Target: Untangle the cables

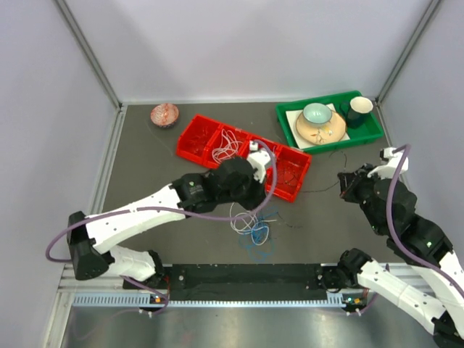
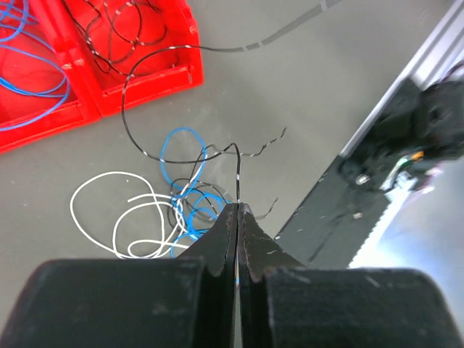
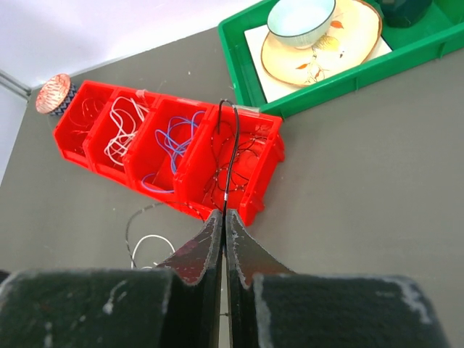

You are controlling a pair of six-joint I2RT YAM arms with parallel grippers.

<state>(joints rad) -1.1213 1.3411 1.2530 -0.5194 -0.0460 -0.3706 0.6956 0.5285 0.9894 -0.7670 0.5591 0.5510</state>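
Jaws closed tight, left and right, each pinching black cable [image 2: 237, 172] (possibly one strand). Step: extraction from tangle [image 2: 190, 206]. Next: part arms slowly.

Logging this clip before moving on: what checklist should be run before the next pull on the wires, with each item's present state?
1. Left claw shut on a black wire: ok.
2. Right claw shut on a black wire: ok.
3. Both claws on the same wire: cannot tell.
4. Left claw's wire clear of the blue loop in the pile: not ok, it crosses the loop in the left wrist view.
5. Right claw's wire clear of the red tray: not ok, it runs over the end compartment.
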